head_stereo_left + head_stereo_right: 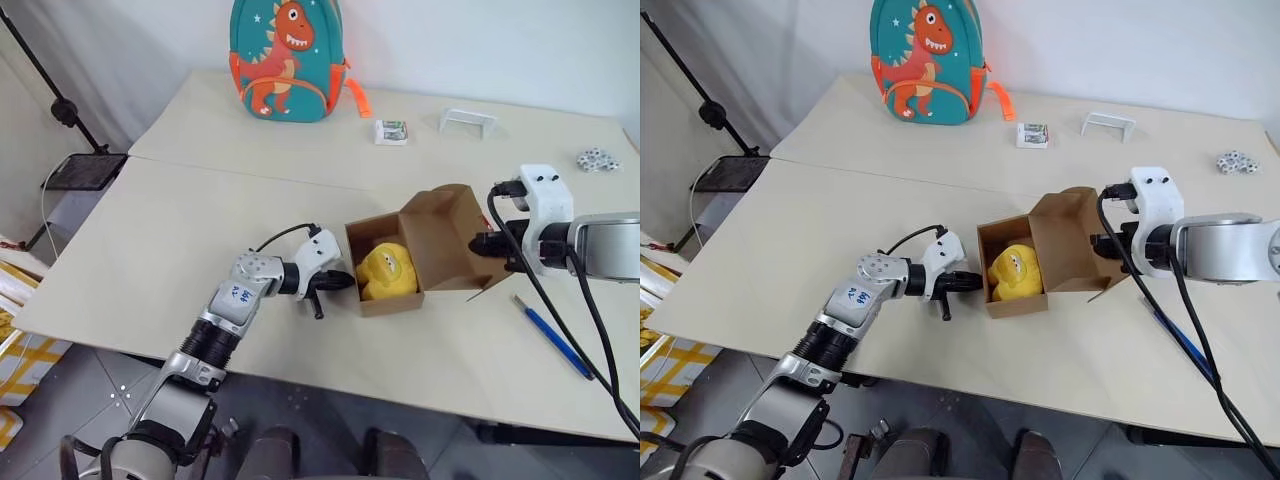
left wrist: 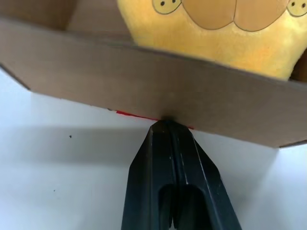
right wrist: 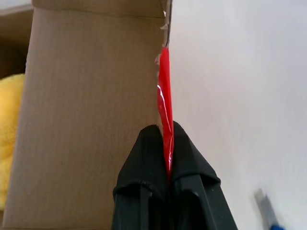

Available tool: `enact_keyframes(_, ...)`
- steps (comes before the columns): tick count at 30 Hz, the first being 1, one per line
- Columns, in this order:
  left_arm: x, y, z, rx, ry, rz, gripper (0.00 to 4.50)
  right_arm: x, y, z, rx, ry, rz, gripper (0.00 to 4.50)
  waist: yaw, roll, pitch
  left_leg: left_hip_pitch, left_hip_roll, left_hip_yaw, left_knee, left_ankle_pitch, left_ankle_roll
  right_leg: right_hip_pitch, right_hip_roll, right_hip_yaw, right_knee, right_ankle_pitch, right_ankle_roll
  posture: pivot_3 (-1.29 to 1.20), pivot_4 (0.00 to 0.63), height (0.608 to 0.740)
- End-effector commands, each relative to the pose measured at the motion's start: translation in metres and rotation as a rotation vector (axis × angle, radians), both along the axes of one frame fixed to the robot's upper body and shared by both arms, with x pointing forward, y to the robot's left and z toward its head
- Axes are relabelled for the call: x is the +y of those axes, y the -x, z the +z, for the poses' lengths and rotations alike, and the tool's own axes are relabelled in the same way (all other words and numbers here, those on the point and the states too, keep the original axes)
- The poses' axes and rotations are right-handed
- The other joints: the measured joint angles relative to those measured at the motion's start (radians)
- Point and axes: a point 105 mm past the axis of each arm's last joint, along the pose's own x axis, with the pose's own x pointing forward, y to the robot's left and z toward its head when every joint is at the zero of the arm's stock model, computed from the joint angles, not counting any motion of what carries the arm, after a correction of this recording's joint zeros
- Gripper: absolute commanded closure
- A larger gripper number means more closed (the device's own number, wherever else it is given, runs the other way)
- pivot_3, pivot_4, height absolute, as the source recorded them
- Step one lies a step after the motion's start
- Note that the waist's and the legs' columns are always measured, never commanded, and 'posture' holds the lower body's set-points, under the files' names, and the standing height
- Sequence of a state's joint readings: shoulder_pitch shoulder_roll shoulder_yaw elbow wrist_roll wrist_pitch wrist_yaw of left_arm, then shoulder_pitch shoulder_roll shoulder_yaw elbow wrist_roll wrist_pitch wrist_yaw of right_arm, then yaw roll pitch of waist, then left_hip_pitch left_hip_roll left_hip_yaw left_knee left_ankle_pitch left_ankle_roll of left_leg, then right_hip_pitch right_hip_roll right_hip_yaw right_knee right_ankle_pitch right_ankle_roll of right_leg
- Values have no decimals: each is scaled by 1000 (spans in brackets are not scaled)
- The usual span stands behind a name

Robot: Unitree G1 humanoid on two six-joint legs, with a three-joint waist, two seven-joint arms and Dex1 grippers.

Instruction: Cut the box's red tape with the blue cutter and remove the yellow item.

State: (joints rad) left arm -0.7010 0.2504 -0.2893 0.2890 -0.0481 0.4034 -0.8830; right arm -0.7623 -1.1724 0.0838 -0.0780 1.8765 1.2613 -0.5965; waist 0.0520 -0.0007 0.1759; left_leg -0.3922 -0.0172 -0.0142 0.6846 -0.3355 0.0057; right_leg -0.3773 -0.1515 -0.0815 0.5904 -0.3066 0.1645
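The brown box (image 1: 392, 303) lies open at the table's middle, its lid flap (image 1: 443, 235) standing up to the right. The yellow item (image 1: 386, 271) sits inside it, also seen past the box wall (image 2: 144, 81) in the left wrist view. My left gripper (image 1: 348, 281) is shut, with its tips (image 2: 165, 125) against the outside of the box's left wall, low down. My right gripper (image 1: 482, 243) is shut on the red tape (image 3: 165, 115) at the flap's edge. The blue cutter (image 1: 555, 340) lies on the table to the right of the box, held by nothing.
A teal dinosaur backpack (image 1: 287, 58) stands at the table's far edge. A small white packet (image 1: 391, 131), a white bracket (image 1: 467, 121) and a small black-and-white object (image 1: 598, 158) lie at the far right. A black tripod (image 1: 60, 110) stands off the table's left side.
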Motion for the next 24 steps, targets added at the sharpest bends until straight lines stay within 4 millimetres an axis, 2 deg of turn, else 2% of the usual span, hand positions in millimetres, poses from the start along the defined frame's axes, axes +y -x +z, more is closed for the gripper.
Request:
enact_keyframes(1,-10,2,6,-22,12,-25,4500,5,6,2,6,17,43,4483,0,0,0,0,0,0,0,0,0,0,0,0,0,0,0,0,150,740)
enact_keyframes(6,-10,2,10,-36,29,-22,4500,4,8,-3,26,16,40,4483,-1,0,0,0,0,1,0,0,0,0,0,0,0,0,0,0,150,740)
enact_keyframes(15,-6,-1,34,-72,78,-31,4500,-11,6,-21,62,11,-15,4483,-4,0,0,0,0,2,0,0,0,0,0,-1,0,0,0,0,150,740)
enact_keyframes(18,-6,-2,36,-73,86,-27,4500,-8,4,-20,45,-1,-8,3829,-5,0,0,0,0,2,0,0,0,0,0,-1,0,0,0,0,150,740)
enact_keyframes(23,-3,-2,34,-69,86,-21,4500,-13,1,-12,1,-13,-13,2110,-5,0,0,1,0,2,0,0,0,0,0,-1,0,0,0,0,150,740)
enact_keyframes(24,-2,-3,34,-68,83,-16,4500,-12,-1,-6,-36,-40,2,1794,-5,0,0,1,0,2,0,0,0,0,0,-1,0,0,0,0,150,740)
